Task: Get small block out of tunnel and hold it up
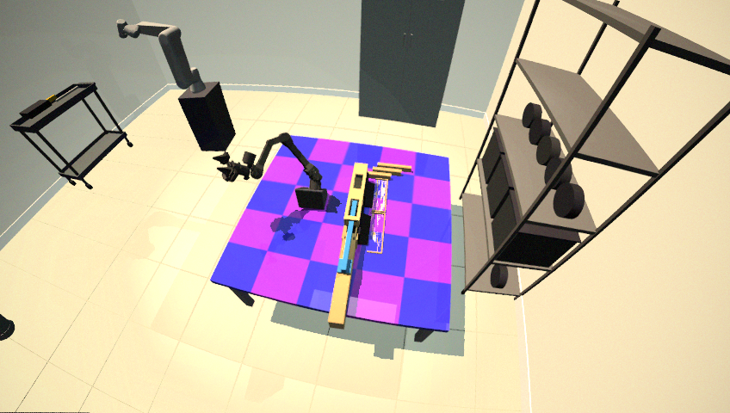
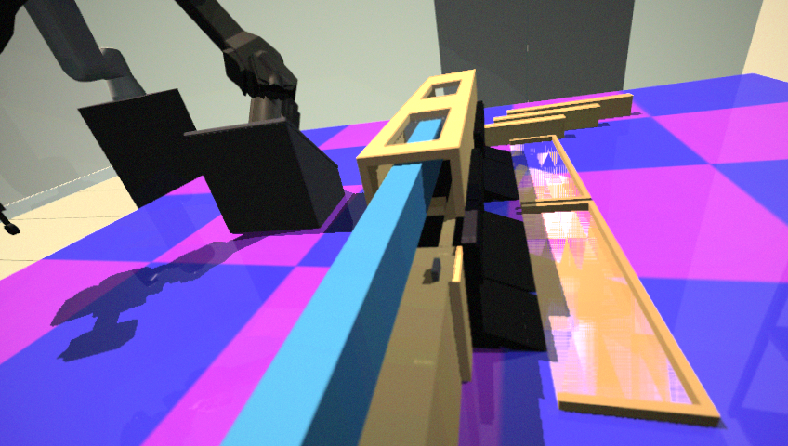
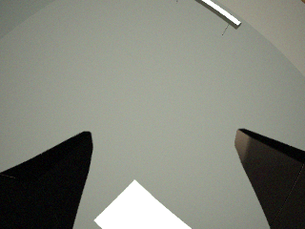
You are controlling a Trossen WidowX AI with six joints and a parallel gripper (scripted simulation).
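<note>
The tan tunnel (image 1: 356, 193) (image 2: 431, 105) has two window openings in its top. A long blue bar (image 1: 348, 246) (image 2: 342, 265) runs through its near end, shows in the nearer window and sticks far out toward the table's front. It looks like the cage's handle. I cannot make out the small block or the cage body. My gripper (image 1: 219, 163) (image 3: 167, 139) is open and empty. It is raised beyond the table's left edge, far from the tunnel and facing away from it. The exterior view does not show its fingers.
A tan beam (image 1: 337, 301) (image 2: 406, 364) lies below the bar and overhangs the front table edge. Black panels (image 2: 505, 242) and clear framed panels (image 1: 382, 232) (image 2: 652, 325) lie right of the tunnel. Several tan rods (image 1: 394, 166) (image 2: 574, 112) lie behind them.
</note>
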